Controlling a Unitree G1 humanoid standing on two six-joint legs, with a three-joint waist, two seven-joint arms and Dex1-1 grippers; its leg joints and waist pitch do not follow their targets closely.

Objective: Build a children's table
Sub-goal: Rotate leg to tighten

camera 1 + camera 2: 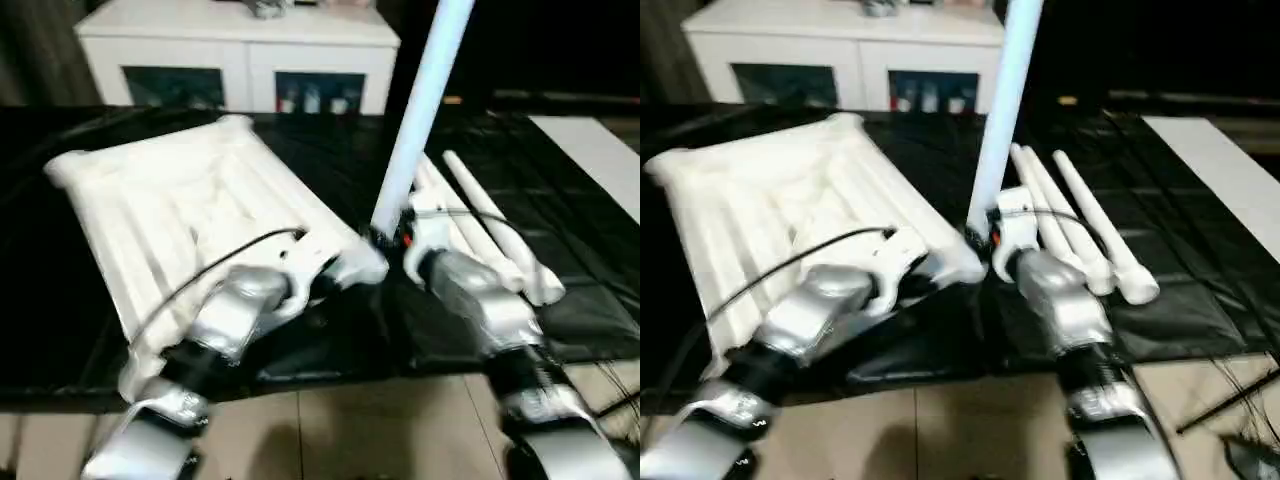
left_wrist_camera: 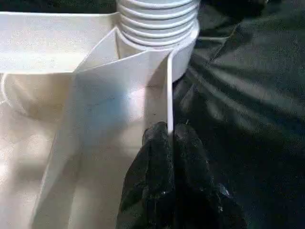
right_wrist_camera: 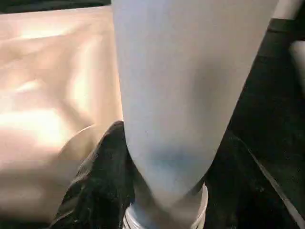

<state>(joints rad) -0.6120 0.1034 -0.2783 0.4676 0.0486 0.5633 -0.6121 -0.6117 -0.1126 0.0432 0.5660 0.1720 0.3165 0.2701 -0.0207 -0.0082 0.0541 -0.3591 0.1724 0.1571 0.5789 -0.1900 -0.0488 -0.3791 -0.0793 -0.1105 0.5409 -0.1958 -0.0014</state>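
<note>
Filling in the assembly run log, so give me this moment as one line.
left gripper: shut on tabletop rib | right gripper: holds leg upright at corner socket | spare legs: on mat

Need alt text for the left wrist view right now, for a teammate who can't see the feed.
The left gripper, shut, pinches a thin upright rib on the white tabletop underside. Just beyond it, the ridged end of a leg sits in the round corner socket, with black sheeting alongside.

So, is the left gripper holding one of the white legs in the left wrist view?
No. The left gripper is pinched shut on a thin rib of the tabletop, below its corner socket.
</note>
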